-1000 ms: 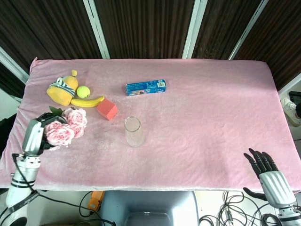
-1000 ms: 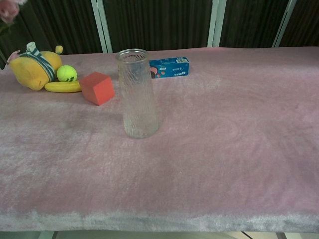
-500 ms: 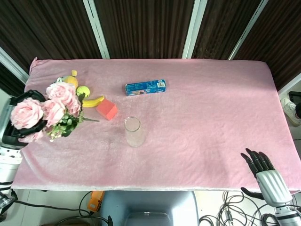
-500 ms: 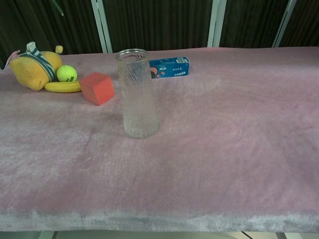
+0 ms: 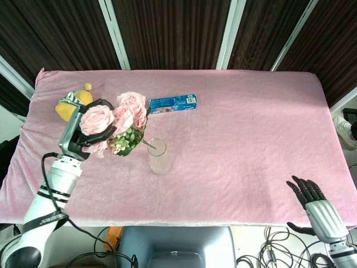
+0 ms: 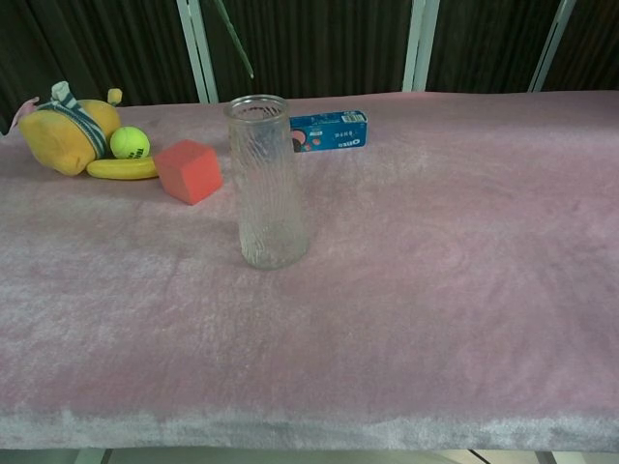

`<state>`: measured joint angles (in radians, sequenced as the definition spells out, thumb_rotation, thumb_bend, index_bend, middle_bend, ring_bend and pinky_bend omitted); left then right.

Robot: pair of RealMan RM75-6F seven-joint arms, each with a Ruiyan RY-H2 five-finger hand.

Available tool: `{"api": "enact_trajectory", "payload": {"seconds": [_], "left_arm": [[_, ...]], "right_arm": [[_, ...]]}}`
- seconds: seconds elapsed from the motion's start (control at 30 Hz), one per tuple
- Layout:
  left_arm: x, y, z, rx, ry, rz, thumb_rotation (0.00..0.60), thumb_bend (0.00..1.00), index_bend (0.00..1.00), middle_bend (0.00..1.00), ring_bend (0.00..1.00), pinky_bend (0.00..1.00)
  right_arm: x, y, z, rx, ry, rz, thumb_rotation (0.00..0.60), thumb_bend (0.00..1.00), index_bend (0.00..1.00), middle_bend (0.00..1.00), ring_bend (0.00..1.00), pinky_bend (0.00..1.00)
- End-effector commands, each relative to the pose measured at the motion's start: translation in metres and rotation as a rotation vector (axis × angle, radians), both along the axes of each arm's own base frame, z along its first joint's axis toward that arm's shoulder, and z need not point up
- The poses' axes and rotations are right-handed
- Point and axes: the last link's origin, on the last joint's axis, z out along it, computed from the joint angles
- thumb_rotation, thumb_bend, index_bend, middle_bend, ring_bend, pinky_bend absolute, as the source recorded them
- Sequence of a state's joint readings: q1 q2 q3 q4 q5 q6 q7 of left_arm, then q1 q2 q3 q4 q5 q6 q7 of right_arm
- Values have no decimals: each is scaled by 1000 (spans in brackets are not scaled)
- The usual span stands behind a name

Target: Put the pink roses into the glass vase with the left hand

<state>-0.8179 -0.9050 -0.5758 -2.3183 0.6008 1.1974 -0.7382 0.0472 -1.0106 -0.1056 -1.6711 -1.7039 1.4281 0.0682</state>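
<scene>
Pink roses (image 5: 114, 120) sit bunched in my left hand (image 5: 83, 134), fingers wrapped around the stems, held above the table's left half. The long axis slopes steeply, blooms up and leftward, stem tip (image 6: 235, 43) seemingly over the glass vase (image 5: 158, 156) rim. My right hand (image 5: 315, 202) hangs off the near right corner, fingers spread, empty.

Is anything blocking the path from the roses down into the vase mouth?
Nothing visible does. The left hand holds the pink roses above the table, the stem tip hanging just over the open rim of the glass vase. The red cube sits off to the side.
</scene>
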Motion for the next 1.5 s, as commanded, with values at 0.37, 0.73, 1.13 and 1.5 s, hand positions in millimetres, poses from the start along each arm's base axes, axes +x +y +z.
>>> {"api": "enact_trajectory", "payload": {"seconds": [0.37,0.73,1.13,1.5], "left_arm": [[-5,26,-37,-29,20,84,600,471,849,771,604,420],[-15,33,-60,-70,44,87,600,471,848,771,604,512],[-36,37,-97,-111,113,94,600,483,842,765,592,510],[-38,39,-118,-76,191,30,600,464,417,449,361,339]], "right_arm": [[0,-1,6,-10,-15,3,600,213,0,0,0,0],[0,0,5,-11,-12,8,600,212,0,0,0,0],[1,2,6,-17,-16,12,600,213,0,0,0,0],[0,3,8,-24,-19,11,600,212,0,0,0,0]]}}
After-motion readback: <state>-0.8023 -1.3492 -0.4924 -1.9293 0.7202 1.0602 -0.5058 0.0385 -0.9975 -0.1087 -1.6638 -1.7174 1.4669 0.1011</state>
